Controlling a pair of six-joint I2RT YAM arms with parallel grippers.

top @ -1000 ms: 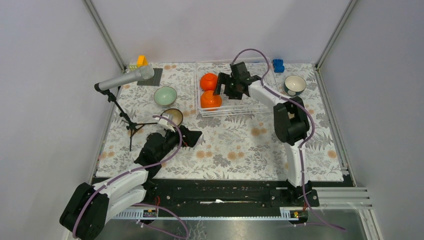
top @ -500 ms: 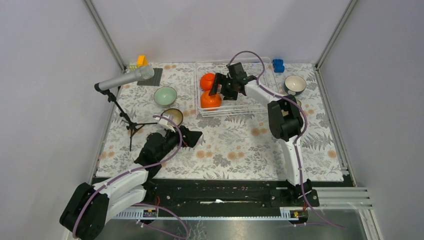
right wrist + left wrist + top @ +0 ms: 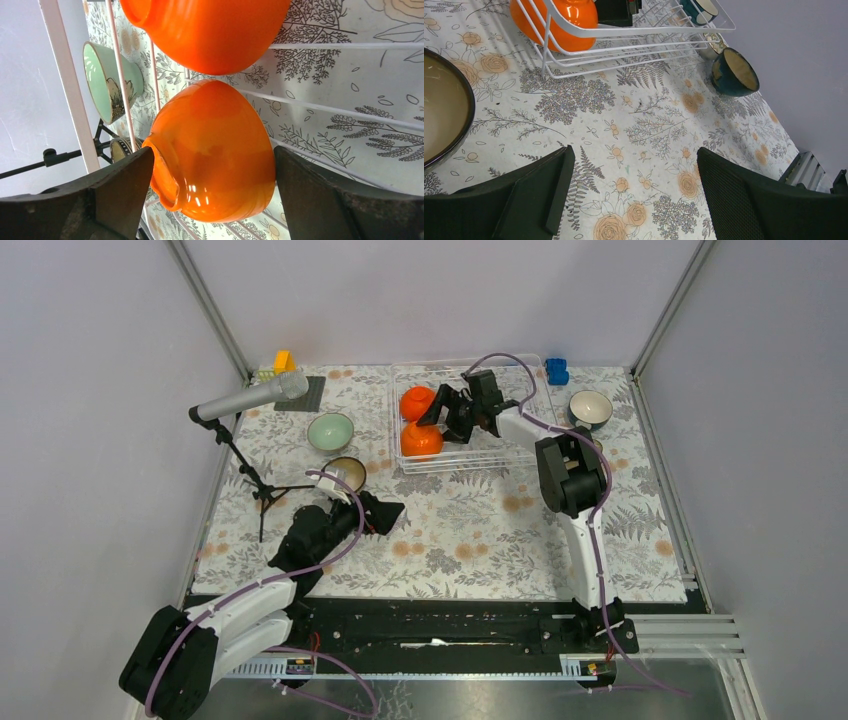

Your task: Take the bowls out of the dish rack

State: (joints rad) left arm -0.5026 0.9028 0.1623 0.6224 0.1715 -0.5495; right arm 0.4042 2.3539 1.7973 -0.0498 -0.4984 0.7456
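The clear wire dish rack point(image 3: 500, 445) stands at the back middle and holds two orange bowls, a far one point(image 3: 415, 400) and a near one point(image 3: 421, 440). My right gripper point(image 3: 443, 412) reaches into the rack from the right. In the right wrist view it point(image 3: 214, 160) is open, with its fingers on either side of the near orange bowl point(image 3: 215, 150); the far one point(image 3: 210, 30) is above it. A mint bowl point(image 3: 330, 431), a brown cream-lined bowl point(image 3: 346, 472) and a teal bowl point(image 3: 590, 409) stand on the mat. My left gripper point(image 3: 385, 512) is open and empty.
A microphone on a tripod point(image 3: 250, 400) stands at the left. A blue block point(image 3: 556, 371) and a yellow block point(image 3: 284, 361) sit at the back edge. In the left wrist view point(image 3: 634, 160), a teal bowl point(image 3: 734, 72) sits right of the rack point(image 3: 624, 42).
My right gripper has moved left inside the rack and turned, and its fingers now flank the near orange bowl. The left arm has not moved.
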